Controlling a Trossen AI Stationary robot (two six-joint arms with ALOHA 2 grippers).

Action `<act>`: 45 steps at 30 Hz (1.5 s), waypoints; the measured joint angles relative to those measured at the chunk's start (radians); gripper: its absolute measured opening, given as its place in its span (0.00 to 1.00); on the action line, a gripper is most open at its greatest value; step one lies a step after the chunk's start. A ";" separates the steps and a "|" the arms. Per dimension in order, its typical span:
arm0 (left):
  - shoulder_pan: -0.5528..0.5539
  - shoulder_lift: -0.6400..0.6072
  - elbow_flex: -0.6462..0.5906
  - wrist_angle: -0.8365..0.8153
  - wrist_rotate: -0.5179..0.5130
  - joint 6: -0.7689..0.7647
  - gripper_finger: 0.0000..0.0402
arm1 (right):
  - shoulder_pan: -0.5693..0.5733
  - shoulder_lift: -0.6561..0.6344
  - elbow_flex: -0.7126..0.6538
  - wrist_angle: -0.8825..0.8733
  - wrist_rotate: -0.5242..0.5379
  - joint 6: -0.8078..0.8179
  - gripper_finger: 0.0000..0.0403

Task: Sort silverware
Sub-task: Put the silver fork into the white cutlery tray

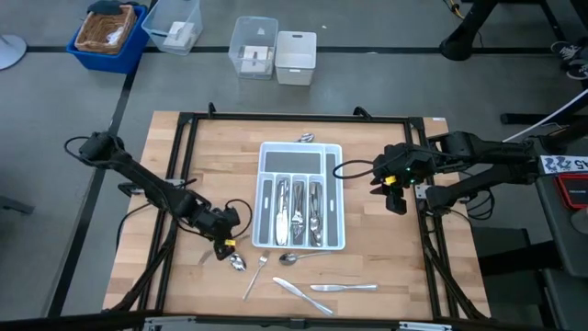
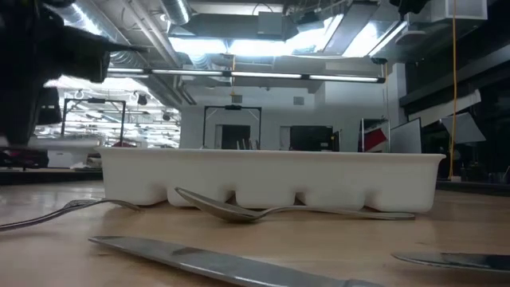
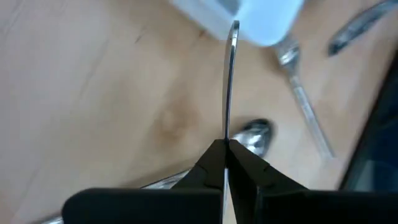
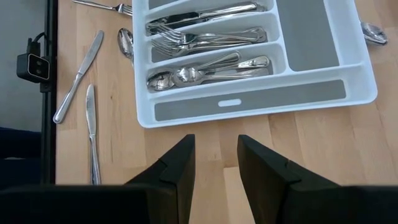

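Observation:
The white divided tray (image 1: 333, 156) sits mid-table with knives, forks and spoons lying in its slots (image 4: 205, 43). Loose silverware lies on the wood near its near end: a fork (image 1: 255, 276), two spoons (image 1: 299, 257) and two knives (image 1: 301, 294) (image 1: 344, 288). Another spoon (image 1: 306, 138) lies past the tray's far end. My left gripper (image 1: 226, 243) is low near the tray's near-left corner, shut on a slim silver piece (image 3: 230, 81). My right gripper (image 1: 395, 191) hovers open to the right of the tray, touching nothing. My left gripper pinches a slim silver utensil between its two fingertips (image 3: 214, 163). The piece shows edge-on, and its long shaft (image 3: 227, 124) runs straight ahead of the fingers toward the tray's corner (image 3: 249, 18). A spoon bowl (image 3: 255, 135) shows right beside the fingers; it belongs to a loose spoon, not to the held piece.
A black frame runs round the table top (image 1: 184, 124). Bare wood lies left of the tray (image 1: 220, 165) and between the tray and my right gripper (image 4: 205, 134). Bins and boxes (image 1: 110, 32) stand on the floor beyond the far edge.

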 joint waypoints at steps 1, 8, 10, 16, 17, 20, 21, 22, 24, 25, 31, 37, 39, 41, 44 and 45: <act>0.000 -0.015 -0.001 0.016 -0.001 -0.008 0.00 | 0.000 0.000 0.000 0.000 0.000 0.000 0.30; 0.011 -0.057 0.000 0.296 -0.077 -0.115 0.00 | 0.000 0.000 0.000 0.000 0.000 -0.002 0.30; 0.023 -0.041 0.000 0.416 -0.164 -0.126 0.00 | 0.000 0.000 0.000 0.000 0.000 -0.002 0.30; 0.090 0.076 0.001 0.719 -0.458 -0.138 0.00 | 0.000 0.000 0.000 0.003 -0.001 -0.002 0.30; 0.107 0.108 0.001 0.780 -0.492 -0.144 0.00 | 0.000 0.000 0.000 0.004 -0.001 -0.001 0.30; 0.163 0.220 0.003 0.979 -0.525 -0.152 0.00 | 0.000 0.000 0.000 0.005 -0.001 -0.001 0.30; 0.180 0.261 0.012 1.033 -0.526 -0.147 0.00 | 0.000 0.000 0.000 0.006 -0.001 -0.001 0.30; 0.194 0.297 0.022 1.076 -0.525 -0.144 0.00 | 0.000 0.000 0.000 0.007 -0.001 -0.001 0.30; 0.219 0.363 0.049 1.112 -0.518 -0.139 0.00 | 0.000 0.000 0.000 0.007 -0.001 -0.001 0.30; 0.229 0.391 0.065 1.111 -0.508 -0.139 0.00 | 0.000 0.000 0.000 0.007 -0.001 -0.001 0.30; 0.267 0.526 0.116 1.102 -0.462 -0.196 0.00 | 0.000 0.000 0.000 0.006 -0.002 -0.001 0.30; 0.278 0.552 0.117 1.008 -0.460 -0.324 0.00 | 0.000 0.000 0.000 0.006 -0.002 -0.001 0.30; 0.278 0.552 0.117 0.981 -0.461 -0.334 0.00 | 0.000 0.000 0.000 0.006 -0.002 -0.004 0.30; 0.278 0.553 0.116 0.969 -0.462 -0.323 0.00 | 0.000 0.000 0.000 0.006 -0.002 -0.009 0.30; 0.283 0.553 0.117 0.964 -0.463 -0.312 0.00 | 0.000 0.000 0.000 0.006 -0.002 -0.010 0.30; 0.286 0.553 0.117 0.960 -0.462 -0.313 0.00 | 0.000 0.000 0.000 0.006 -0.002 -0.010 0.30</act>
